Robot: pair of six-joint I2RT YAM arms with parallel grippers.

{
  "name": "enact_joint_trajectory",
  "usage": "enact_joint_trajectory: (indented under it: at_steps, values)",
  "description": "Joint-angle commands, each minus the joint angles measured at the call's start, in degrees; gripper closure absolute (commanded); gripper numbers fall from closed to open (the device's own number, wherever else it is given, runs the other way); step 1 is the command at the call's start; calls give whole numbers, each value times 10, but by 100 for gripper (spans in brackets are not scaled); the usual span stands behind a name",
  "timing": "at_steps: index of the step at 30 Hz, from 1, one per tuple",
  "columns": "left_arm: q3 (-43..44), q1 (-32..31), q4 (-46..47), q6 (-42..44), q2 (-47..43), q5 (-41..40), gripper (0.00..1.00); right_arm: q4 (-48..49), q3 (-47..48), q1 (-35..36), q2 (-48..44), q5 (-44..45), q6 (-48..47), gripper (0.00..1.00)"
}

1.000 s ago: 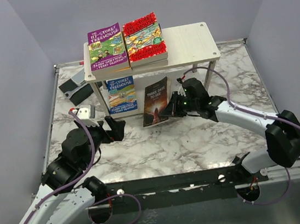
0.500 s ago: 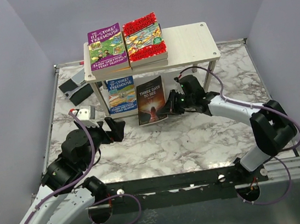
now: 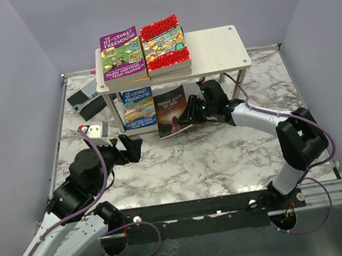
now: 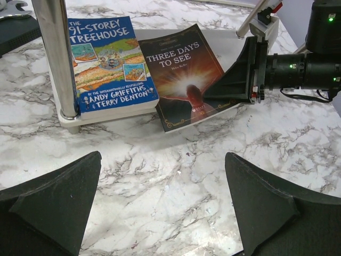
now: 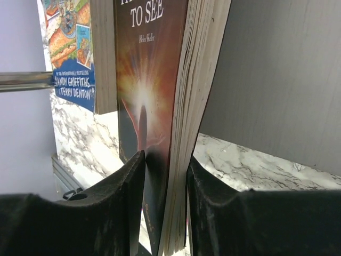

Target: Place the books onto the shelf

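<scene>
A purple book (image 3: 121,53) and a red book (image 3: 164,40) lie on the top board of the shelf (image 3: 217,49). On its lower board lies a blue book (image 3: 138,107) (image 4: 109,64). A dark "Three Days to See" book (image 3: 172,111) (image 4: 184,74) (image 5: 149,80) lies beside it, its near end hanging over the marble. My right gripper (image 3: 189,114) (image 5: 164,160) straddles that book's right edge, with a thin gap at one finger. The left gripper (image 3: 129,147) (image 4: 162,160) hovers open and empty over bare marble in front of the shelf.
A silver shelf leg (image 4: 56,53) stands at the blue book's left corner. A flat grey-black device (image 3: 85,100) lies left of the shelf. The right half of the top board is bare. Grey walls close in the table on three sides.
The right gripper has carried the dark book a little farther back, beside the blue book under the shelf. Its jaws have loosened. The left arm is still.
</scene>
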Motion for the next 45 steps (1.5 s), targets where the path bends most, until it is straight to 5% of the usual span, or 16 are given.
enact_joint_trajectory:
  at_steps: [1,17,29,38,45]
  values:
    - [-9,0,12,7,-5,-12,1,9,20,-12,16,55,8,61]
    - [-10,1,13,6,-6,-11,1,-10,13,-13,15,164,26,42]
    - [-10,0,13,6,-8,-12,1,-70,-20,-13,-51,217,-4,39]
    - [-11,0,14,5,-11,-12,1,-81,-107,20,-137,172,-14,52]
    - [-11,0,14,5,-9,-11,1,-64,-146,43,-143,141,9,95]
